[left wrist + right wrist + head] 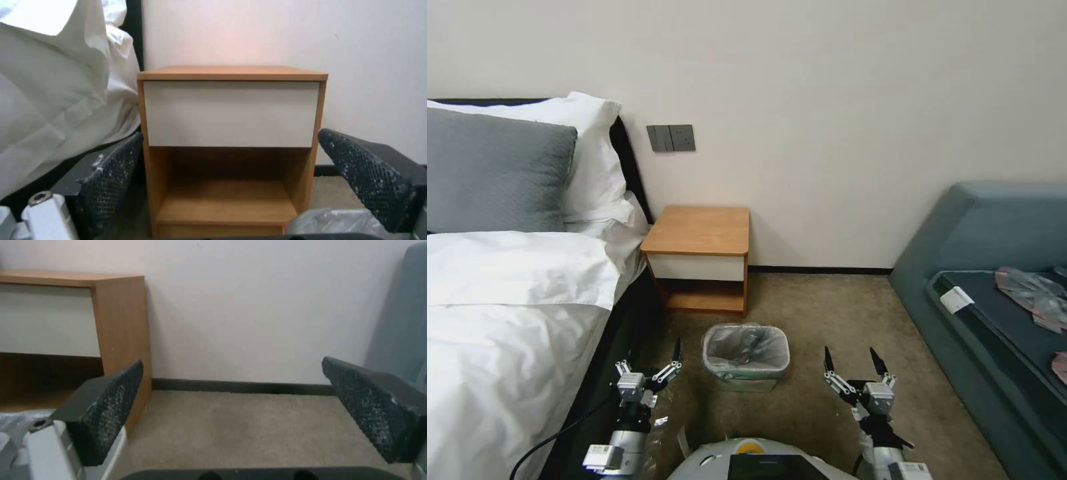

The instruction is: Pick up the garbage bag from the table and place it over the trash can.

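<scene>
On the carpet in front of the table [699, 231], the trash can [747, 382] stands with the garbage bag [746, 349] already draped over its rim and lining its inside. Low at either side of the can, the left gripper [649, 365] and the right gripper [857, 365] hover apart from it, each with fingers spread wide and holding nothing. Beside the table stands the bed [507, 300].
</scene>
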Controlling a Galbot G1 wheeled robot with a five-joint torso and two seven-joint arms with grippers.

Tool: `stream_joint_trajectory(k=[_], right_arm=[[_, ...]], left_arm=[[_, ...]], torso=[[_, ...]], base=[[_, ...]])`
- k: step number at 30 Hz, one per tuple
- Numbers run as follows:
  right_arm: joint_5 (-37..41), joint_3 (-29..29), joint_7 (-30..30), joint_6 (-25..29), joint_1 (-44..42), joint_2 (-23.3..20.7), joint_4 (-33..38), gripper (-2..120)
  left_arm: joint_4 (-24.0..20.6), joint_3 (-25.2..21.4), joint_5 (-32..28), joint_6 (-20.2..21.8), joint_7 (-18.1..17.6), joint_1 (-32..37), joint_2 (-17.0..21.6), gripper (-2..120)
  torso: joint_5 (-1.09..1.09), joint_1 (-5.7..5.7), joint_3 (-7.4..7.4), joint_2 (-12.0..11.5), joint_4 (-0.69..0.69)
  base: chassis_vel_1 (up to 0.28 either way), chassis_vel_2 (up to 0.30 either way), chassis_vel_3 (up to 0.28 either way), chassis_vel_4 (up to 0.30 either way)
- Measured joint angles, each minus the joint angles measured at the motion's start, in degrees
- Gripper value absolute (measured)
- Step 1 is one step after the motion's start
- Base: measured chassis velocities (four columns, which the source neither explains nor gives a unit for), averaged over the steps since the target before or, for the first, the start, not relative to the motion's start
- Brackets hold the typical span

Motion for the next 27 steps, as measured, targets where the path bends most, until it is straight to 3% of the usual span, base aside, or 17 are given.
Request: stream_joint_trajectory(k=[27], right_arm=[[-0.1, -0.07, 0.01, -0.32, 0.29, -0.09, 0.09, 100]], left_arm=[[0.05, 0.13, -0.14, 0.48, -0.17, -0.33, 0.02, 100]], torso=[[0.0, 0.0, 0.0, 0.0, 0.0]], base=[[0.0, 0.0, 0.0, 0.0]])
